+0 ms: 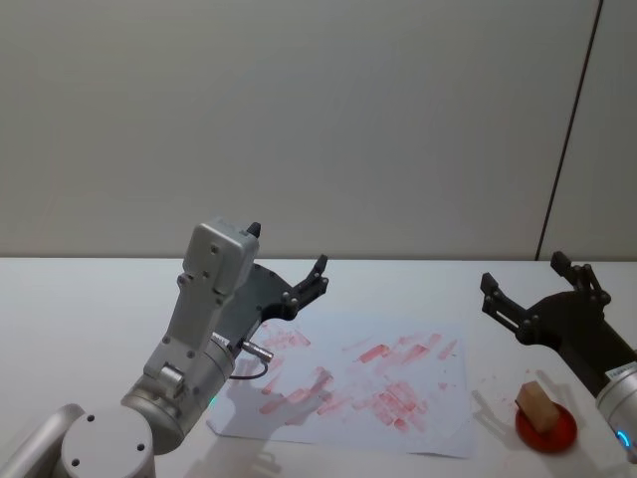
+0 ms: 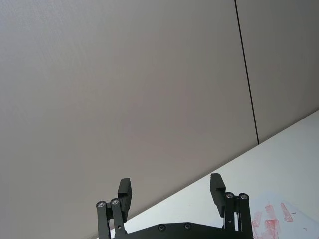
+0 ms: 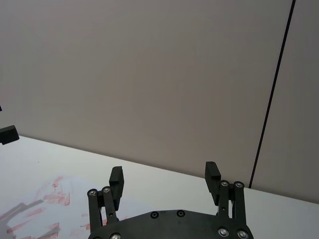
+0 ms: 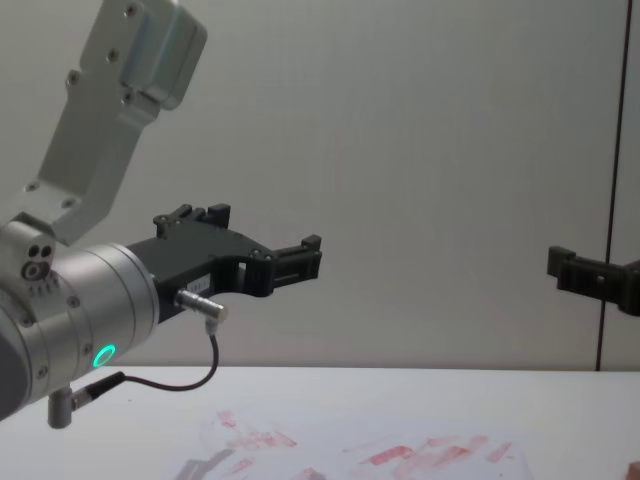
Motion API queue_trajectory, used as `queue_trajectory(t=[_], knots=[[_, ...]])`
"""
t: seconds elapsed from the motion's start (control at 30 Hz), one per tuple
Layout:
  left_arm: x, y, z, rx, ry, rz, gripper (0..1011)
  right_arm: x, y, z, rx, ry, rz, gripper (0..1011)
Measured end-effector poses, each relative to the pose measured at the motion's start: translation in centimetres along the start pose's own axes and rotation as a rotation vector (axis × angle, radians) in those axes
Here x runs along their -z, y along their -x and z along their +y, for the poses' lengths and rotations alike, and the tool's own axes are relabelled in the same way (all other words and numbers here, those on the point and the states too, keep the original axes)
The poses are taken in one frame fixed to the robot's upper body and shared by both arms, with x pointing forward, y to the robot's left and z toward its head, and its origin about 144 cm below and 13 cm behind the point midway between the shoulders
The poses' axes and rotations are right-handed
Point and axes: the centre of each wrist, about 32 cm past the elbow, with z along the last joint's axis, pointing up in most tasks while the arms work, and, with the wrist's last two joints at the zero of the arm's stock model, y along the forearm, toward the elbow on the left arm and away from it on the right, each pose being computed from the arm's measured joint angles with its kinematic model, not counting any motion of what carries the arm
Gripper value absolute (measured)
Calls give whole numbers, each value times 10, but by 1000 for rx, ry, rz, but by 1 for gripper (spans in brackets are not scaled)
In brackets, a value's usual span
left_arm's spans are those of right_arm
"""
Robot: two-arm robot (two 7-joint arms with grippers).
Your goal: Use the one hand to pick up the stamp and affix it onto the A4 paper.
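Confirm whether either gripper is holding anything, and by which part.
Nothing is held. The left gripper and right gripper both show open, empty jaws. The stamp sits untouched on the red pad beside the A4 paper.

The stamp (image 1: 534, 403) sits on a dish (image 1: 563, 434) right of the A4 paper (image 1: 343, 383).

The paper's (image 1: 398, 390) corner toward the table's (image 1: 80, 299) far left corner is covered by the left arm (image 1: 194, 339), and one finger of the left hand (image 1: 288, 249) is largely masked by that arm. The right hand (image 1: 525, 271) is cut off behind the wrist by the head view's right edge. In the chest view it is cut off past one finger, and the paper is cut by the bottom edge. The stamp's (image 1: 534, 402) underside is concealed against the red pad (image 1: 559, 430).
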Motion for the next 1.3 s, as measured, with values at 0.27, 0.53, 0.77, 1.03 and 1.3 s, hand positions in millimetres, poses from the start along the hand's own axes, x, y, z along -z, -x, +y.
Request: queue_trajectory(t=[0.27,0.53,0.77,1.03,1.3], knots=[[0,0,0,0,0,0,1002,0,0,0,0,0,0,1001],[0,0,0,0,0,0,1002,0,0,0,0,0,0,1001],[0,0,0,0,0,0,1002,1,-4,-3,9,10,8,1001],[0,0,0,0,0,0,1003,1,-18,-21,58,65,34,1001],[0,0,0,0,0,0,1003,2,-28,-44,92,146,39,1001]])
